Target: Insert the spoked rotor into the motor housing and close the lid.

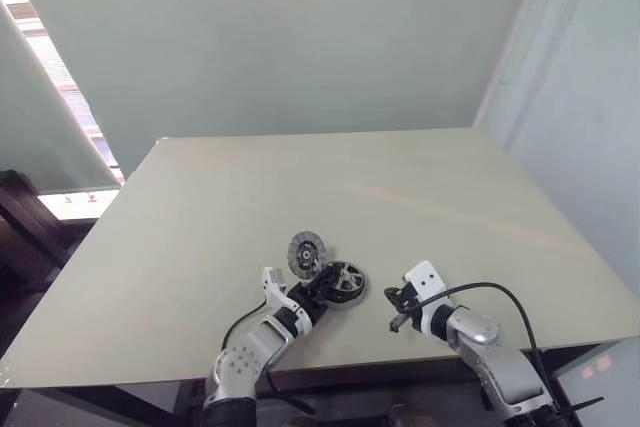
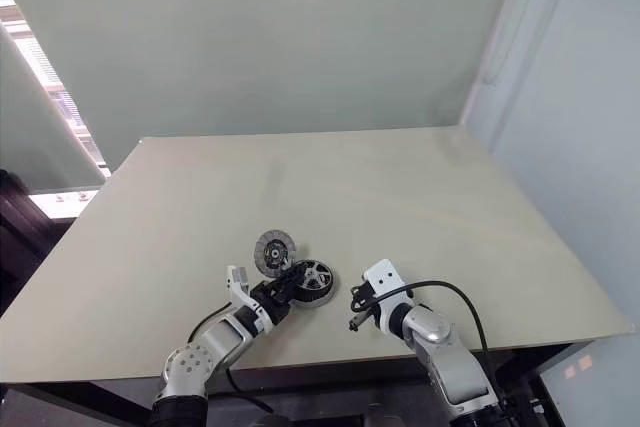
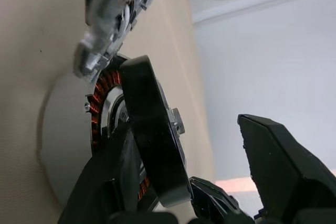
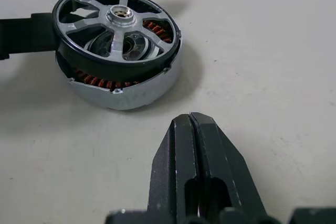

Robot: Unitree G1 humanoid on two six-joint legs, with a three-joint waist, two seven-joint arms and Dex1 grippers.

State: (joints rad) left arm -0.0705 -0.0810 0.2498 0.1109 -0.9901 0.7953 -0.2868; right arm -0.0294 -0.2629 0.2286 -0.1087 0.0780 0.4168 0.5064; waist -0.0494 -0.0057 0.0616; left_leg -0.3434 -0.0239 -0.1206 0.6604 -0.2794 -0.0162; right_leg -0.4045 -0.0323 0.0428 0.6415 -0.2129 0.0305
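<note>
The left pincer (image 1: 322, 294), seen from the head cameras, reaches to the near-left side of the spoked rotor (image 1: 344, 282), which sits on the motor housing (image 4: 126, 85) close to the near edge of the tabletop (image 1: 420, 207). Just behind it lies the lid (image 1: 306, 253), flat, touching or nearly touching the housing. The right pincer (image 1: 397, 309) rests to the right, apart from the parts, its tip aimed toward them. Most of the tabletop stretches bare to the far and right edges; the near edge runs just below both arms.

In the left wrist view, the left pincer's fingers (image 3: 281, 169) stand apart: one lies against the dark rim of the rotor, the other is clear of it with a gap between. The rotor tilts on the housing, copper windings showing beneath.

In the right wrist view, the right pincer (image 4: 191, 129) is pressed shut, holding nothing. The rotor sits cocked on the housing, not fully seated, with bare tabletop between it and the fingertips.
</note>
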